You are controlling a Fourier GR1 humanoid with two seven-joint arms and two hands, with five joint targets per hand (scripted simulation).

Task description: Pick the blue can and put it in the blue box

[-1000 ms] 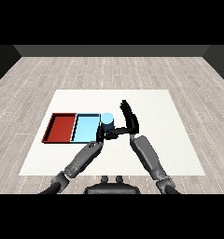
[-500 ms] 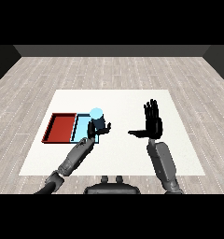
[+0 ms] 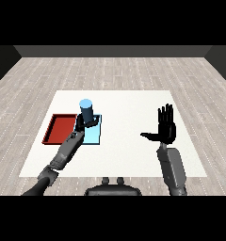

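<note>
White table (image 3: 129,101) holds two trays side by side. I see my left hand (image 3: 82,123) wrapped around the blue can (image 3: 86,111), over the blue tray (image 3: 93,136). Beside it lies the red tray (image 3: 58,129). My right hand (image 3: 165,127) is spread flat, far off.

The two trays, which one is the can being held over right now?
The light blue tray, the one nearer the table's middle. The left hand holds the blue can above it; the red tray sits to its left, uncovered.

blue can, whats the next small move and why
Probably lower it and let go: the left hand is curled round the blue can, which appears to be held upright above the light blue tray, not yet resting in it. The right hand is open, well away.
</note>
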